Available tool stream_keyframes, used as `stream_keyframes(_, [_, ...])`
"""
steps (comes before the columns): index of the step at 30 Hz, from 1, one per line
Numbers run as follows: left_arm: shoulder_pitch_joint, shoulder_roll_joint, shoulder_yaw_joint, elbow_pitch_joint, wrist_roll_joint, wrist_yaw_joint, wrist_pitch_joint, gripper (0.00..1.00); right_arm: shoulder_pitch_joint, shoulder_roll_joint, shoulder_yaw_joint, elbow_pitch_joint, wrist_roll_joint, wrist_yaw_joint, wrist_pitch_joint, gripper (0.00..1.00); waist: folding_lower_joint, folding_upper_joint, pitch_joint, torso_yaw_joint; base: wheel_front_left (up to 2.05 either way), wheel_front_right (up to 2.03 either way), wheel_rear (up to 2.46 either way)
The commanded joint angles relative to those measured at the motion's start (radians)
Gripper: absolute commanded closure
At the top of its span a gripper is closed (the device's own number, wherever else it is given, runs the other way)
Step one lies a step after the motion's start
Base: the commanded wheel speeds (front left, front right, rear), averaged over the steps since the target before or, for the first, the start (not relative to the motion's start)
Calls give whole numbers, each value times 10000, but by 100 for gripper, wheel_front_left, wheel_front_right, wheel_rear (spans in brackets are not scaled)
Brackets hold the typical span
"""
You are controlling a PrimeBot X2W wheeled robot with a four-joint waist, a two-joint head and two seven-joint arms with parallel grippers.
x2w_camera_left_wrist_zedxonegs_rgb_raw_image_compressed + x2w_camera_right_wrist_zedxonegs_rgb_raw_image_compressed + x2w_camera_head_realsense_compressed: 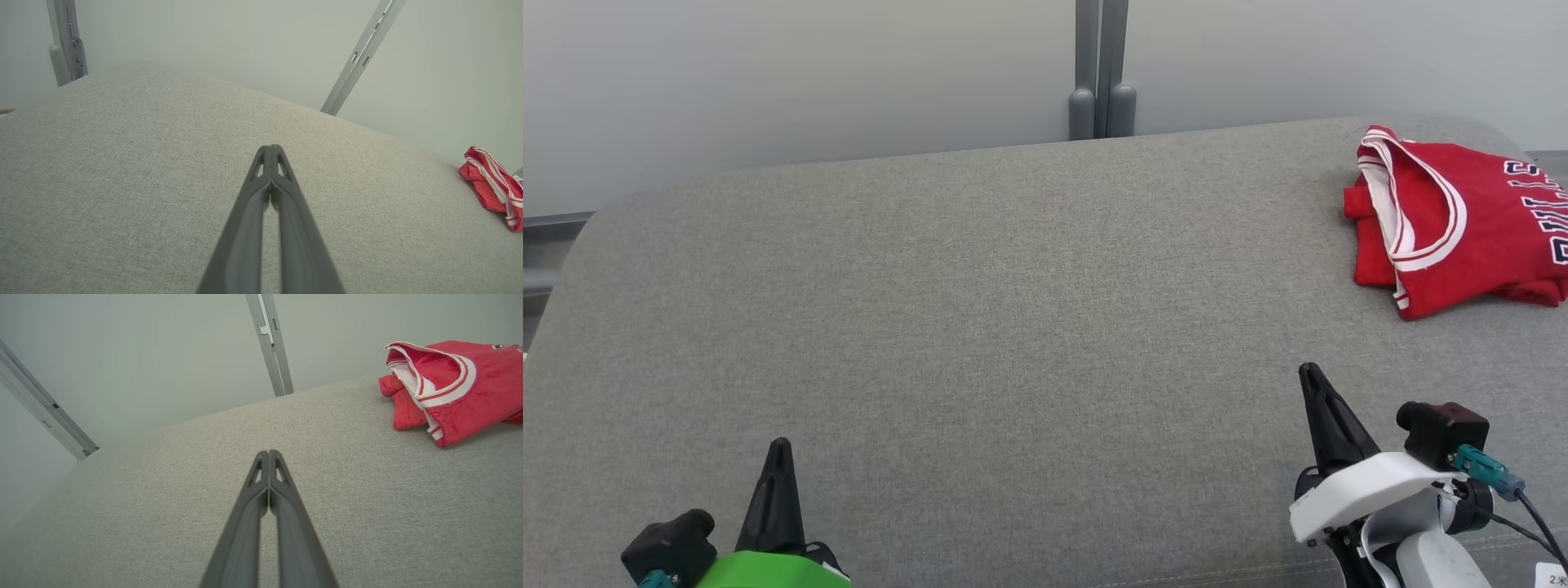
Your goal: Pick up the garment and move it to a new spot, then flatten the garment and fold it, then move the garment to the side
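Red garment, folded into a compact bundle, on the far-right part of the grey fabric tabletop; cut off by the head view's right edge. Long axis apparently left-right, full length not visible. White-trimmed neck opening toward the left, dark lettering toward the right. Close to the far edge and its rounded corner. Wide open fabric to the left and in front.

Left hand at near left, fingers pressed together, gripping nothing. Right hand at near right, likewise closed and empty, well apart from the garment.

Pale plain wall behind; grey upright post at mid far edge.
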Motion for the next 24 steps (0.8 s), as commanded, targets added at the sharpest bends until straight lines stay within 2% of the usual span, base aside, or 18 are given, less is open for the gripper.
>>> stream_keyframes(1, [-120, 24, 172, -107, -449, -114, 88, 100, -145, -66, -75, -168, 562, -1, 83, 100, 1, 0, 2, 6, 0, 0, 0])
stream_keyframes(24, [-443, -326, 860, 58, -3595, -735, 927, 100, -46, -189, -519, -203, 4553, -3, 816, 100, 1, 0, 14, 73, 0, 0, 0])
